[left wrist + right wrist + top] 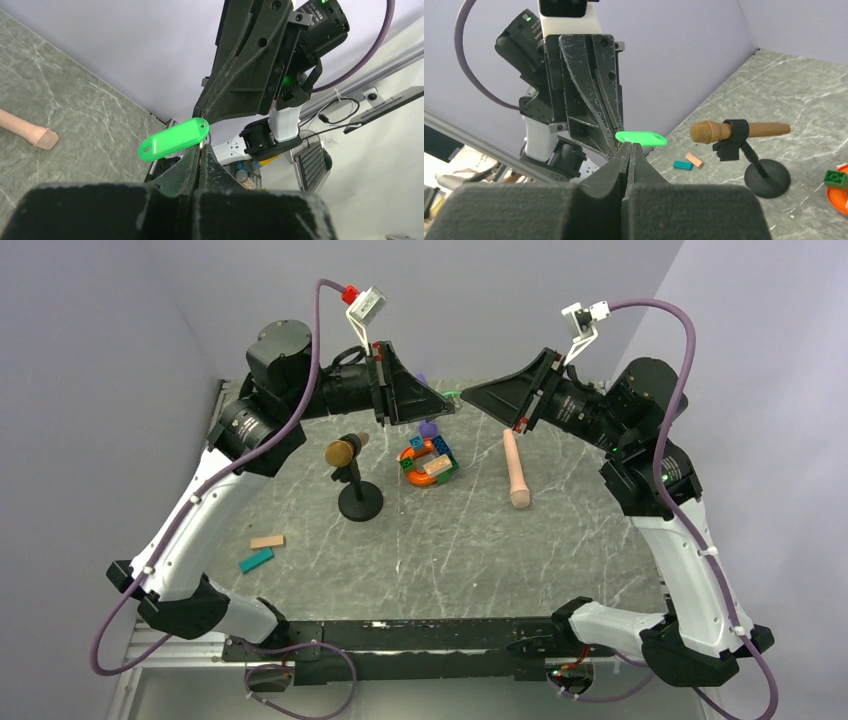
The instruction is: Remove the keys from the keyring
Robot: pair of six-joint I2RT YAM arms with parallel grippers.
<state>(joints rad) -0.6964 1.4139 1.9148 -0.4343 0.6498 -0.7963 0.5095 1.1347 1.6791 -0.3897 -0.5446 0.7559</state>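
- Near the table's (560, 570) left near corner lie a teal block (256, 560) and a tan block (267, 541), just beside each other.
- Further in stands a microphone (345, 451) on a black stand.
- Beyond it sit a cluster of toy blocks (428, 462) and, to the right, a peach cylinder (516, 472).
- Above the far edge, the left pincer (447, 406) and right pincer (470, 396) meet tip to tip in mid-air, each with its jaws together.
- The green key (174, 139) tag hangs off the table at those tips. Its long axis lies roughly level, one end at the tips, the holed end sticking out sideways. Which pincer grips it cannot be told.
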